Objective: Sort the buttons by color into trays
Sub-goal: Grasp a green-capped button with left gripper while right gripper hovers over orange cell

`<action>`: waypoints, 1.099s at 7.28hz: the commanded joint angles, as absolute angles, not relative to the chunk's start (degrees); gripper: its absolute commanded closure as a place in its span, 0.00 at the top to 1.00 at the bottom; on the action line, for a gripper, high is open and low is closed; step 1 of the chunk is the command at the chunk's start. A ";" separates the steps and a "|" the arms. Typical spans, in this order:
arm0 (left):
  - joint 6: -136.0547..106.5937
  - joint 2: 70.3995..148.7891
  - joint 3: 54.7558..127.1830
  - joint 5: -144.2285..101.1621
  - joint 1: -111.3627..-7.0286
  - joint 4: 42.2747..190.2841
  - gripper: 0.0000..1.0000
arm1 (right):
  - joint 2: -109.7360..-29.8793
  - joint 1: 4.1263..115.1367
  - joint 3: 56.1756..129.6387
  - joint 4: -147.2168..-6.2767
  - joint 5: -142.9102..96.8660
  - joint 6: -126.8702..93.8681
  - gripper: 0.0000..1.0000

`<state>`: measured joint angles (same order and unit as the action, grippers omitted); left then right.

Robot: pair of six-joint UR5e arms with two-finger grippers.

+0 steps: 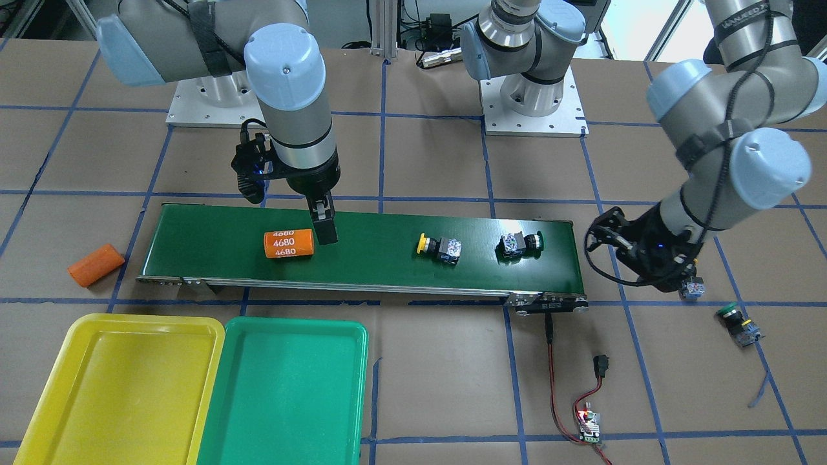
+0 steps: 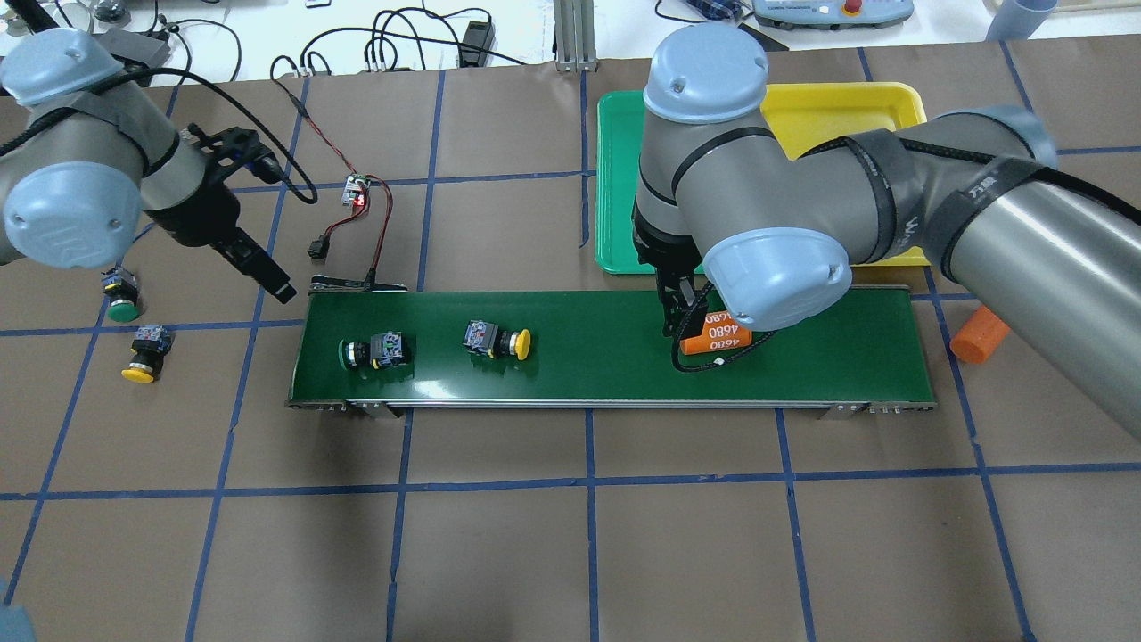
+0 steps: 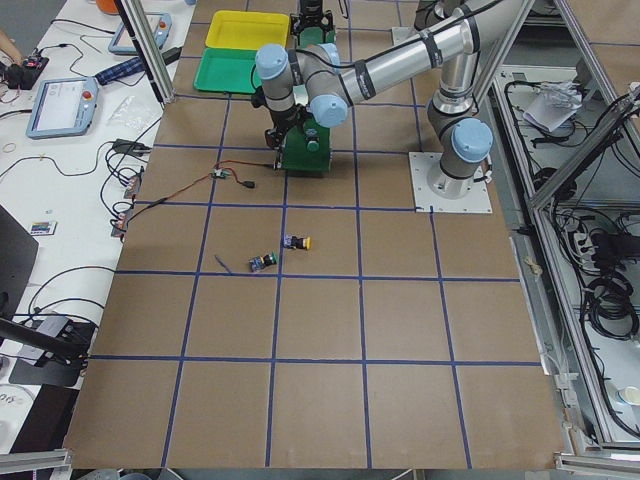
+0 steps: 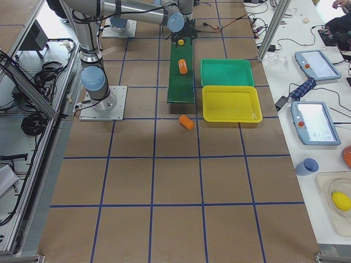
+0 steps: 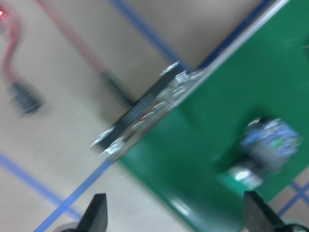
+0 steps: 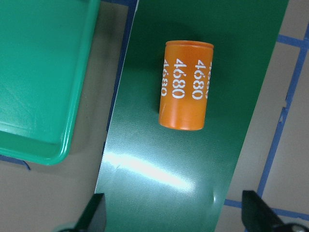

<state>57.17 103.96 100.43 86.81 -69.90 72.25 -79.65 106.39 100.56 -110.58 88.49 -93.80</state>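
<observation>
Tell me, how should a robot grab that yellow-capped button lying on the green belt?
Probably by the black middle body of the yellow-capped button, coming straight down from above. It lies on its side along the conveyor belt, so fingers can close across its narrow width from both free sides. The round cap looks likelier to slip.

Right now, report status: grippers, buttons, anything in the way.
Left gripper open, empty, by conveyor belt end. Right gripper open, at orange 4680 cylinder on belt. Yellow button, green button on belt; two more buttons on table. Yellow tray, green tray empty.
</observation>
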 commanded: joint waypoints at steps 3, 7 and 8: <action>57.48 112.30 96.50 86.84 -57.25 71.28 1.00 | -79.01 105.38 100.28 -112.22 88.77 -93.69 1.00; 58.19 116.53 97.90 89.64 -53.89 60.77 1.00 | -78.67 105.12 100.55 -112.76 88.86 -94.92 1.00; 57.66 117.41 98.61 89.56 -53.53 60.12 1.00 | -78.49 104.86 100.55 -112.68 88.86 -94.83 1.00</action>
